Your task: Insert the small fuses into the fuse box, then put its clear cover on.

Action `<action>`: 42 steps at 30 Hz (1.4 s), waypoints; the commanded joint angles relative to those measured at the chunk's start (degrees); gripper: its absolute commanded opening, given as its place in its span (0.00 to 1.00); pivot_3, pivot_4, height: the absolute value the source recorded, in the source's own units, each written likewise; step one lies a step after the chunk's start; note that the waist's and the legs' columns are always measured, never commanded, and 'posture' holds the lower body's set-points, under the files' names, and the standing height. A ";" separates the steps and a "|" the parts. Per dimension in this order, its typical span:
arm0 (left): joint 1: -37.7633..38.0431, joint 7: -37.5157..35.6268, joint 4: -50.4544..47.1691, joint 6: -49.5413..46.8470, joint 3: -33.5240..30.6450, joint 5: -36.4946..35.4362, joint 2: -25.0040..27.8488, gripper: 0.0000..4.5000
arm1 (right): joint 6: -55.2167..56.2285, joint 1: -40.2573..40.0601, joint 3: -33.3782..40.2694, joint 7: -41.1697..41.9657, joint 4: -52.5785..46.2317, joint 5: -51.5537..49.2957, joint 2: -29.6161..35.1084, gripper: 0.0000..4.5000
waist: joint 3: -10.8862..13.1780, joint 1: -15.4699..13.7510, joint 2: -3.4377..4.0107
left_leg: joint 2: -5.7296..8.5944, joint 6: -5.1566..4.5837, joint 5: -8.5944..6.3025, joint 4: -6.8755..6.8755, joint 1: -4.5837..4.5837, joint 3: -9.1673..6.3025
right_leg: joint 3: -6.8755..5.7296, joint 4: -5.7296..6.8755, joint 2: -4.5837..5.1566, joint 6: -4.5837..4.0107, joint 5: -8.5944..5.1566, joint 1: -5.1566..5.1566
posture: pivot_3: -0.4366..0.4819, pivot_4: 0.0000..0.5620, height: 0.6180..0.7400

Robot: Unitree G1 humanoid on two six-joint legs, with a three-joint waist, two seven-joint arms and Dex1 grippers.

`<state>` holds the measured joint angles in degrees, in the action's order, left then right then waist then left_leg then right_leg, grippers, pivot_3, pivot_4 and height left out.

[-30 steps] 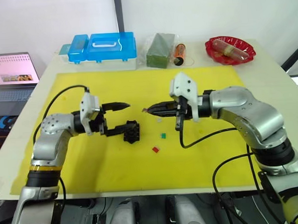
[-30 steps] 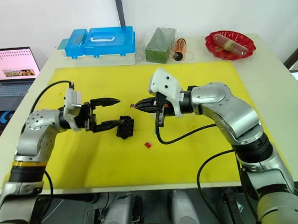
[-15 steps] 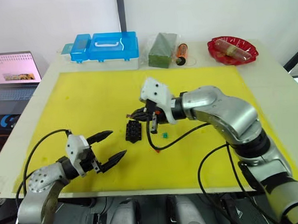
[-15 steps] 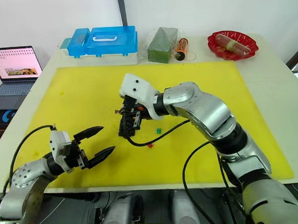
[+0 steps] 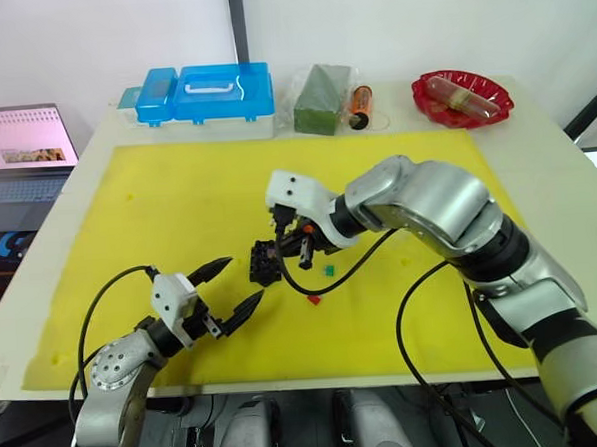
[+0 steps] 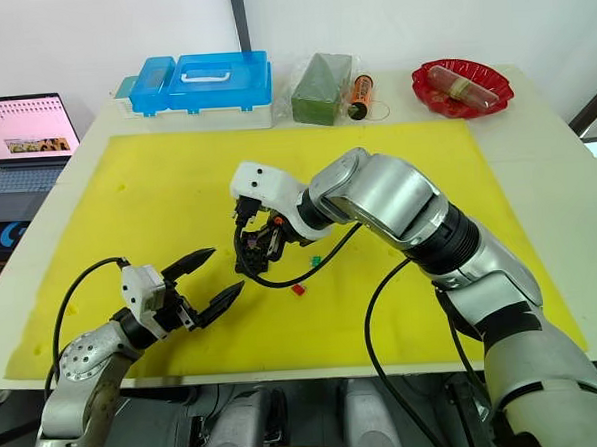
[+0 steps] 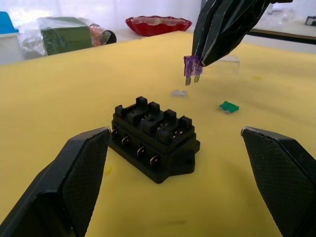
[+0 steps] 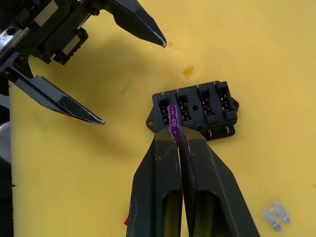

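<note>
Two grippers frame the fuse box [image 5: 265,262] at centre of the yellow mat [image 5: 157,191]. Right gripper [image 7: 193,69], pinched on a purple fuse [image 8: 172,118], hangs just above it; left gripper [image 5: 233,286], lower left, gapes wide, empty. Green fuse [image 5: 329,270] and red fuse [image 5: 312,301] lie right of centre.

Table [image 5: 546,160] under a yellow mat [image 5: 177,200]
Blue case [image 5: 207,93], green block [image 5: 319,86], red dish [image 5: 461,99] along frame top; fuse box [image 5: 265,262] mid-mat.
</note>
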<state>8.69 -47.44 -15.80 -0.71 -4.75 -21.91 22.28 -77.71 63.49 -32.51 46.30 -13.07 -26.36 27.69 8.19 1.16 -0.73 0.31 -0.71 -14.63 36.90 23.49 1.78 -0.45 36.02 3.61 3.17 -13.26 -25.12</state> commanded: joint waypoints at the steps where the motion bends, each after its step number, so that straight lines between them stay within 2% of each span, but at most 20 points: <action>1: -0.28 0.46 -1.81 0.71 0.94 -0.25 0.10 0.99 | 0.40 1.21 0.44 -0.53 -0.11 0.16 -1.65 0.00 | 0.00 0.00 0.00 | 0.00 0.00 0.00 0.00 0.00 0.00 | 0.00 0.00 0.00 0.00 0.00 0.00 | 0.48 0.27 1.00; 10: -1.44 -0.15 -0.64 0.74 1.34 -0.76 1.11 0.99 | 1.94 0.83 -0.27 -2.08 1.15 1.51 -4.22 0.00 | 0.01 0.01 0.01 | 0.00 0.00 0.00 -0.01 0.02 0.00 | 0.00 -0.01 0.00 -0.01 0.00 -0.03 | 0.48 0.27 1.00; 19: -2.25 0.03 -0.21 0.79 1.56 -0.51 1.23 0.99 | 2.78 0.15 -1.51 -2.32 1.70 2.70 -4.18 0.00 | 0.01 0.01 0.01 | 0.00 0.01 0.00 -0.02 0.04 0.00 | 0.00 -0.02 0.01 -0.01 0.00 -0.05 | 0.48 0.27 1.00; 42: -3.95 2.65 -5.10 -4.37 2.30 -1.07 2.50 0.99 | 3.73 -0.84 -2.52 -2.64 3.43 4.51 -5.04 0.00 | 0.02 0.01 0.04 | 0.00 0.01 -0.01 -0.07 0.11 0.00 | 0.00 -0.06 0.01 -0.01 -0.01 -0.13 | 0.48 0.27 1.00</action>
<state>4.81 -44.97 -18.65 -5.22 -2.03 -21.99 24.37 -74.63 62.07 -35.51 43.66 -8.74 -22.15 22.98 8.21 1.17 -0.69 0.31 -0.70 -14.64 36.83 23.61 1.78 -0.44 35.96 3.63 3.16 -13.27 -25.26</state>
